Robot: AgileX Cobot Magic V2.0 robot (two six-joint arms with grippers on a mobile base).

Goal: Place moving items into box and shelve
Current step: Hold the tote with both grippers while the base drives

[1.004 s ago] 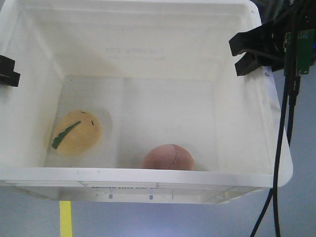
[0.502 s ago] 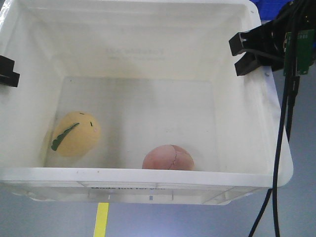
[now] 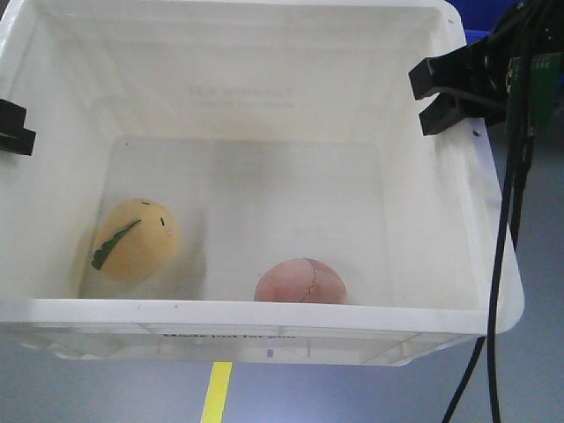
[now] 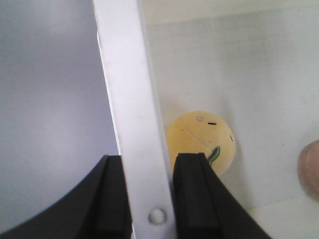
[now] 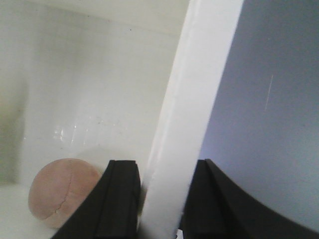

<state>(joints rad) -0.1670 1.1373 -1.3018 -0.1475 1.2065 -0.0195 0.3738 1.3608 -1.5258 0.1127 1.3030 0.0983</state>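
The white box (image 3: 264, 319) fills the front view and hangs above a grey floor. Inside it lie the two moving items: a pale yellow ball with a green leaf strip (image 3: 132, 238) at the left and a pinkish-brown ball (image 3: 300, 282) near the front wall. My left gripper (image 4: 149, 199) is shut on the box's left rim (image 4: 132, 124), one black finger on each side; the yellow ball (image 4: 202, 139) shows just inside. My right gripper (image 5: 162, 199) is shut on the right rim (image 5: 194, 99), with the pinkish ball (image 5: 62, 191) inside to its left.
Grey floor (image 3: 529, 388) lies under the box, with a yellow tape line (image 3: 215, 392) below the front wall. A blue bin edge (image 3: 476, 35) shows behind the right rim. Black cables (image 3: 502, 264) hang down beside the box's right side.
The yellow floor line has slid to the right under the box, from left of centre to near centre. Both grips are unchanged and the balls have barely shifted.
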